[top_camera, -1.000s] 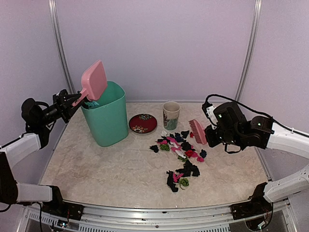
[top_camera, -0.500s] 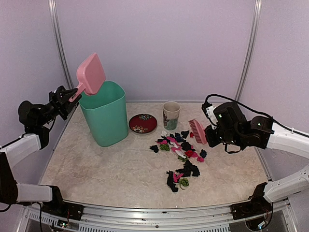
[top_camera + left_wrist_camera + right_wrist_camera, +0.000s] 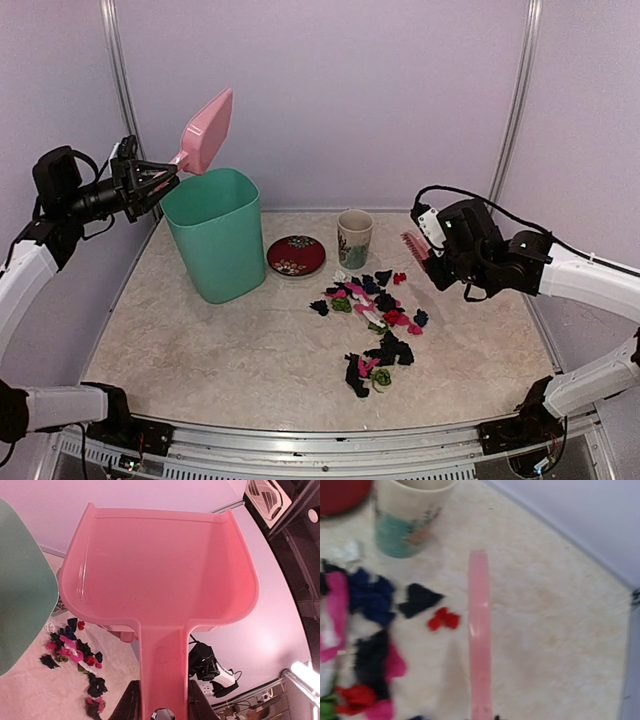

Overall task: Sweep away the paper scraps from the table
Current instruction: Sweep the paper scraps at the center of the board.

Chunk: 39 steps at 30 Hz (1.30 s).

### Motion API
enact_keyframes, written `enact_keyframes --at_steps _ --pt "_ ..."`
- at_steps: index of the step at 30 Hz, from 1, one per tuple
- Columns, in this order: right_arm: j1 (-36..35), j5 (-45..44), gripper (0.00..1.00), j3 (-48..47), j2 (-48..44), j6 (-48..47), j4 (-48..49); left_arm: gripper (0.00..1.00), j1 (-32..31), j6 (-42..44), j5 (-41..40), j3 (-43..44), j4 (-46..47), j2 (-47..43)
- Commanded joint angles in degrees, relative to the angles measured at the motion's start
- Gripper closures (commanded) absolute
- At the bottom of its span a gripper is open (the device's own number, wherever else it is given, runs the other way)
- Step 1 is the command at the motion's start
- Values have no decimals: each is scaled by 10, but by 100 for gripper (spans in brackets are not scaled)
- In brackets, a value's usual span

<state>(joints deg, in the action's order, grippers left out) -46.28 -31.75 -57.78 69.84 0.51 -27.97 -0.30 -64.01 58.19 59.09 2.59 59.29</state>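
The paper scraps (image 3: 375, 310), mostly black with red, pink and green bits, lie in a loose pile right of centre on the beige table (image 3: 200, 340). My left gripper (image 3: 160, 178) is shut on the handle of a pink dustpan (image 3: 207, 132), held high and tilted above a green bin (image 3: 218, 235). In the left wrist view the dustpan (image 3: 160, 570) looks empty, its handle between my dark fingers (image 3: 125, 705). My right gripper (image 3: 432, 245) is shut on a pink brush (image 3: 415, 245), lifted above the table right of the pile. The right wrist view shows the brush (image 3: 480, 630) edge-on beside the scraps (image 3: 365, 605).
A patterned cup (image 3: 354, 238) and a red round plate (image 3: 296, 255) stand behind the pile, between it and the bin. Walls close the back and both sides. A metal rail (image 3: 320, 440) runs along the front edge.
My left arm has lifted the dustpan higher and turned it more edge-on above the bin. My right gripper has kept the brush off the table and drawn it slightly back.
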Motion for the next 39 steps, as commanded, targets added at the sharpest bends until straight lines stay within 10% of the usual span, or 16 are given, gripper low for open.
enact_keyframes --at_steps 1,16,39 --pt "39 -18 100 4 29 -131 89 100 -37 217 -91 46 -232 -7" --pt "116 98 100 18 185 -344 250 100 -249 374 -424 109 -405 1" --pt "9 305 100 2 246 -362 209 100 -343 399 -539 114 -430 32"
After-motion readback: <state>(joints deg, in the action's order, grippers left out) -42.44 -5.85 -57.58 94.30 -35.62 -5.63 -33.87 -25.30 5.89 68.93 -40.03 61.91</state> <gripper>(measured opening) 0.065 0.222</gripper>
